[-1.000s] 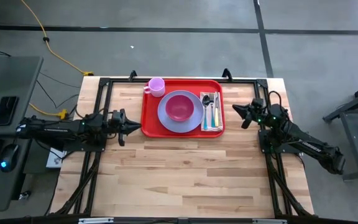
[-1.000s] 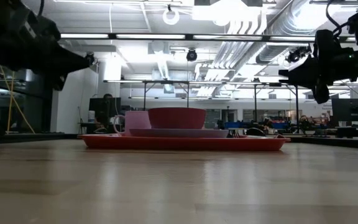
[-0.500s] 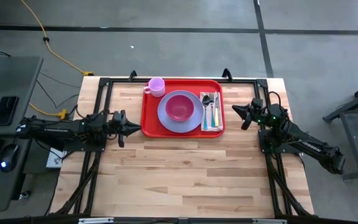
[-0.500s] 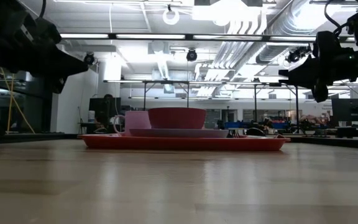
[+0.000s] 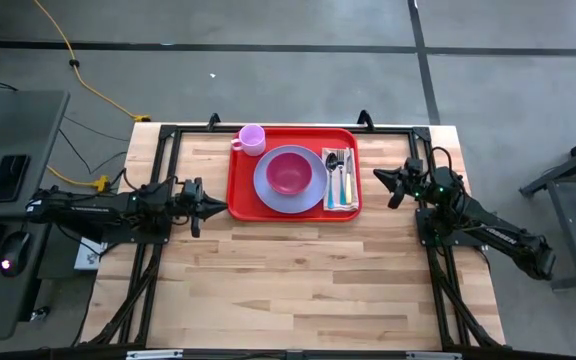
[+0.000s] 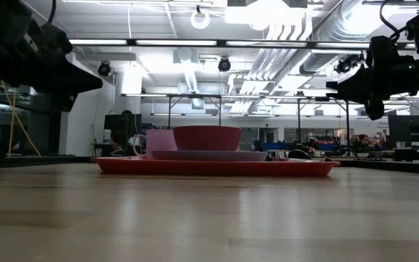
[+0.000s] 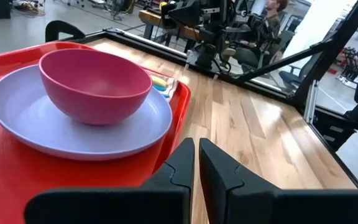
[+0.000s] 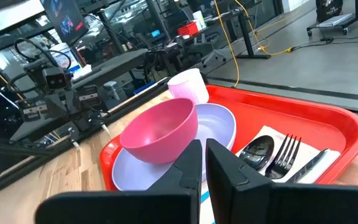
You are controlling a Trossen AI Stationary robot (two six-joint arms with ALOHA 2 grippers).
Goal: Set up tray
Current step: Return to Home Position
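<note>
The red tray (image 5: 236, 200) lies flat on the far middle of the wooden table. On it rests a lavender plate (image 5: 268, 188) with a pink bowl (image 5: 288, 172) standing in it. A pink cup (image 5: 252, 138) stands at the tray's far left corner. A napkin (image 5: 340, 203) on the tray's right side carries a spoon, a fork and a knife. My left gripper (image 5: 218, 204) hovers just left of the tray, shut and pointing at it (image 7: 196, 163). My right gripper (image 5: 380, 177) hovers right of the tray, shut (image 8: 204, 163). Neither holds anything.
The near half of the table (image 5: 298, 280) is bare wood. A black frame runs along the table's edges (image 5: 158, 150). A desk with a keyboard, a mouse and a phone (image 5: 10, 176) stands beyond the table's left side.
My left gripper has tipped a little downward while staying in place. The tray and everything on it have kept still.
</note>
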